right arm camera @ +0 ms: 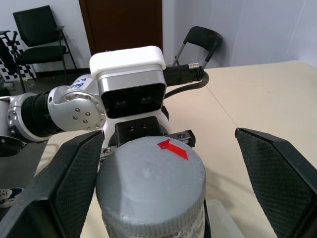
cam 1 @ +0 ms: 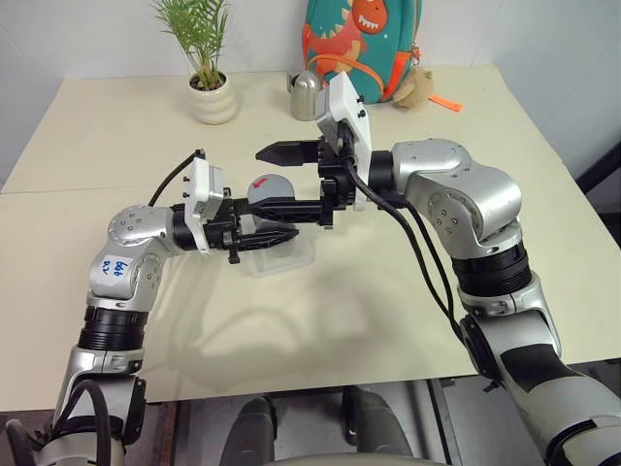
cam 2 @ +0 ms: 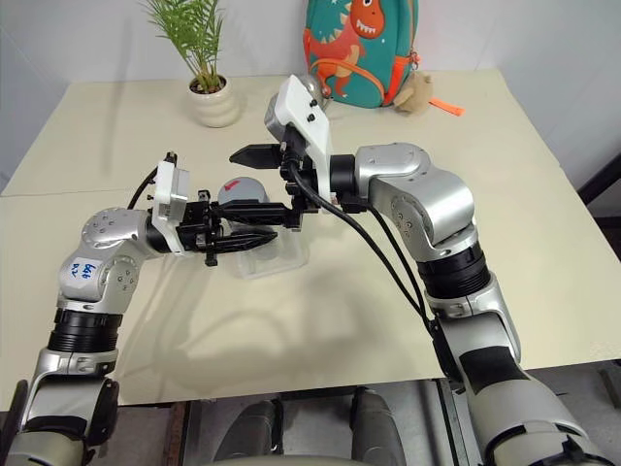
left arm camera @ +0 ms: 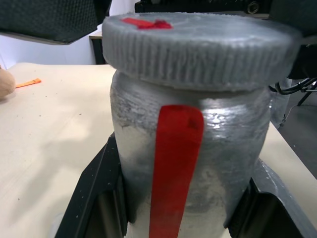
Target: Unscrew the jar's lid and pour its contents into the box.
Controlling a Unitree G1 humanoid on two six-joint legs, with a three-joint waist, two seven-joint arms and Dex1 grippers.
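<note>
My left gripper (cam 1: 260,229) is shut on the body of the jar (left arm camera: 190,163), holding it upright above the table. A red strip runs down the jar's side. The grey ribbed lid (left arm camera: 198,47) with a red mark sits on top of it. My right gripper (cam 1: 278,180) is open and comes in from the right, one finger on each side of the lid (right arm camera: 151,183) without touching it. The clear box (cam 1: 286,258) lies on the table just below and behind the jar. The contents are hidden inside the jar.
At the back of the table stand a potted plant (cam 1: 209,87), a silver watering can (cam 1: 306,95) and a green dinosaur backpack (cam 1: 364,44). A small orange object (cam 1: 444,101) lies to the right of the backpack. The table's front edge (cam 1: 291,388) runs close below the arms.
</note>
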